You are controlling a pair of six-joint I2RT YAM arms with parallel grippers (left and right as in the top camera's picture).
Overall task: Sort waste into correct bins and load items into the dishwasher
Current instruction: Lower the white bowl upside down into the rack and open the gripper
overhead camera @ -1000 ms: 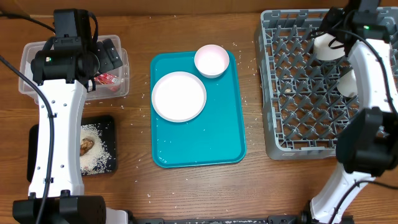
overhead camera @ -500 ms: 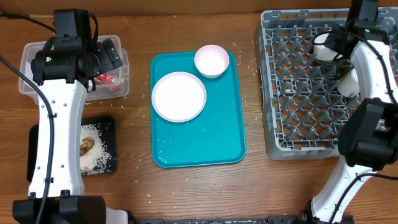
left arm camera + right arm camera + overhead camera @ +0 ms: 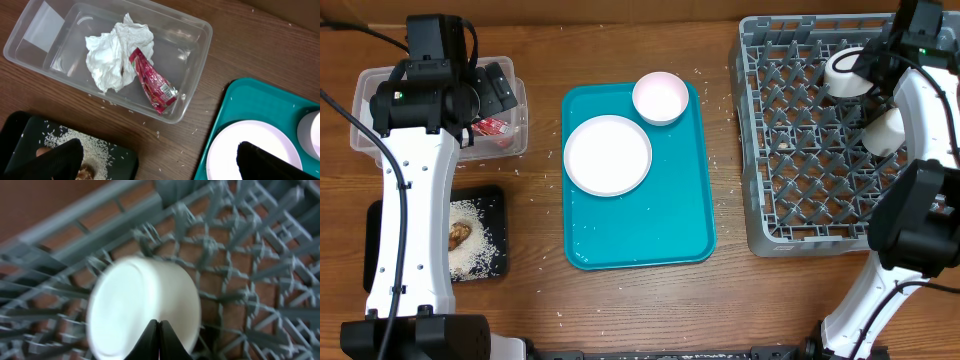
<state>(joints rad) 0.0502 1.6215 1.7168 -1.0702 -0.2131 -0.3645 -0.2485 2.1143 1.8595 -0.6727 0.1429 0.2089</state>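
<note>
The clear tub (image 3: 365,95) at the far left holds the crumpled white napkin (image 3: 115,57) and the red foil wrapper (image 3: 152,85). My left gripper (image 3: 160,160) is open and empty, above the right edge of the tub. The black tray (image 3: 490,205) of rice holds the brown lump (image 3: 458,235). The white plate (image 3: 608,154) and pink bowl (image 3: 660,97) sit on the teal tray. An upturned white cup (image 3: 844,72) stands in the grey rack (image 3: 790,200). My right gripper (image 3: 159,324) is shut and empty just above the cup (image 3: 140,305).
The teal tray (image 3: 640,230) lies mid-table. A second pale dish (image 3: 883,131) sits in the rack, half hidden by my right arm. Loose rice grains are scattered on the wood around the trays. The rack's pegs stand all around the cup.
My right gripper has come down and to the right, just above the cup in the rack. The left arm has not moved.
</note>
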